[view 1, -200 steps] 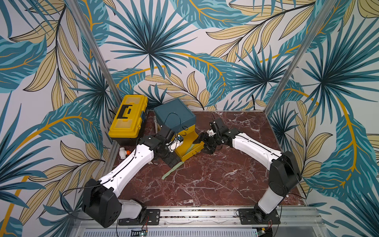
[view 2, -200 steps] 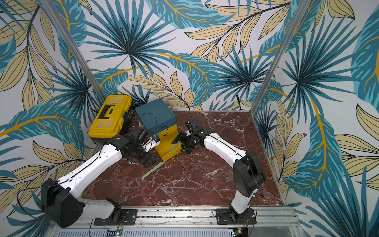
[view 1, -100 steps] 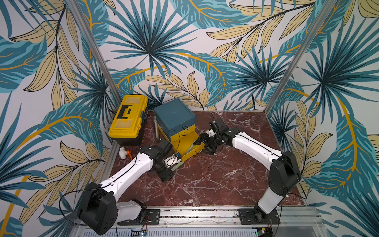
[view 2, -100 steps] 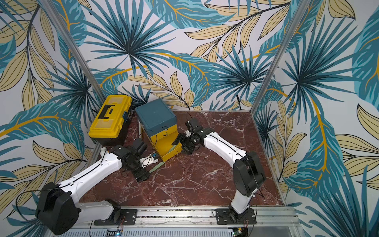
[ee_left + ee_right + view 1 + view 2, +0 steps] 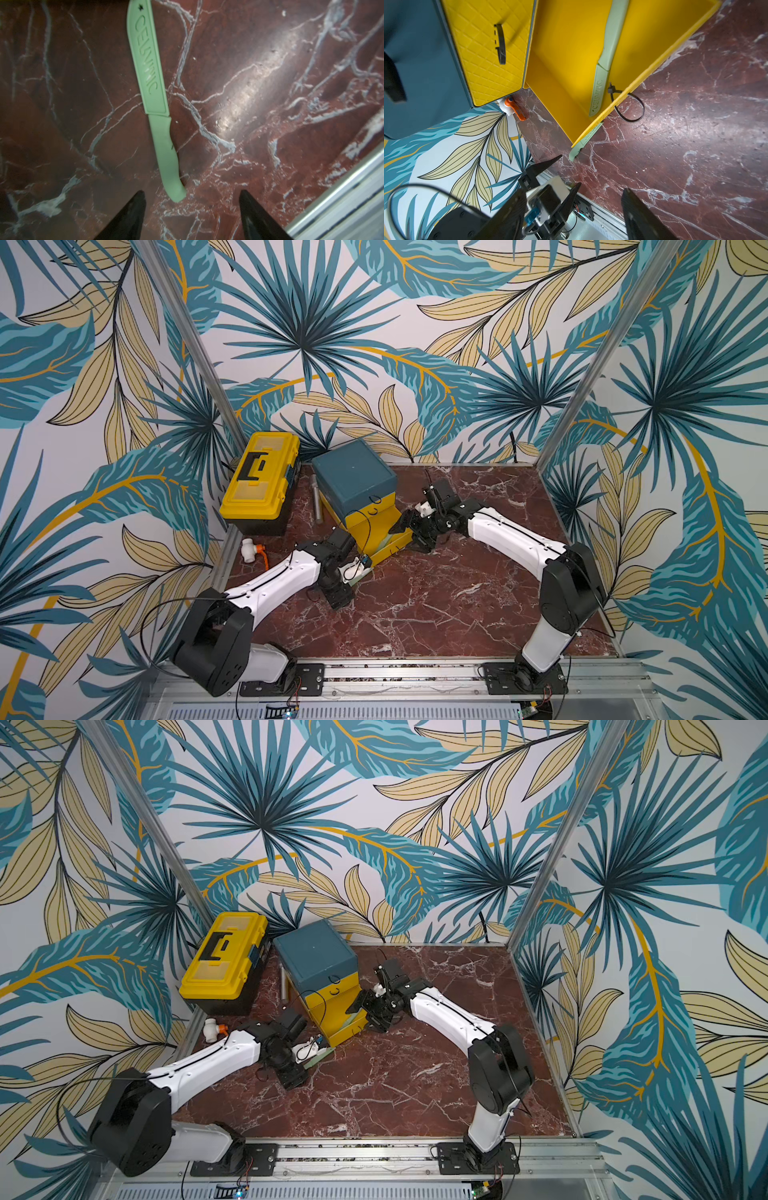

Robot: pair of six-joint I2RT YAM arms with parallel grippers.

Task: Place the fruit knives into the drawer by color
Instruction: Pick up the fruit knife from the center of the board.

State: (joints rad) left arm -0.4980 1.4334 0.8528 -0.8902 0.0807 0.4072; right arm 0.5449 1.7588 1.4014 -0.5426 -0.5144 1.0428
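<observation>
Nearest the front edge of the worktop [image 5: 415, 614], left of its middle, the left claw [image 5: 191, 192] points down with its fingers [image 5: 133, 209] apart. In its wrist view the handle end of a pale green fruit knife [image 5: 158, 104] lies flat on the red marble between the two black tips, touched by neither. The knife runs away from the claw to the front corner of the bottom drawer [image 5: 566, 99]; whether it touches the drawer cannot be told.

That yellow drawer stands open. A second pale green knife [image 5: 606, 52] lies inside it along one side, its blade end at the front wall beside the black loop pull [image 5: 629, 108]. Just beside the open drawer, toward the worktop's right edge, the right claw [image 5: 364, 1016] hovers with its fingers [image 5: 639, 214] apart and nothing between them. A white and orange valve [image 5: 251, 549] sits at the left edge.

Behind stands the dark teal chest [image 5: 353, 477], its middle yellow front [image 5: 492, 52] shut. A grey metal cylinder [image 5: 316, 502] lies between the chest and the yellow toolbox [image 5: 259, 485] in the far left corner.
</observation>
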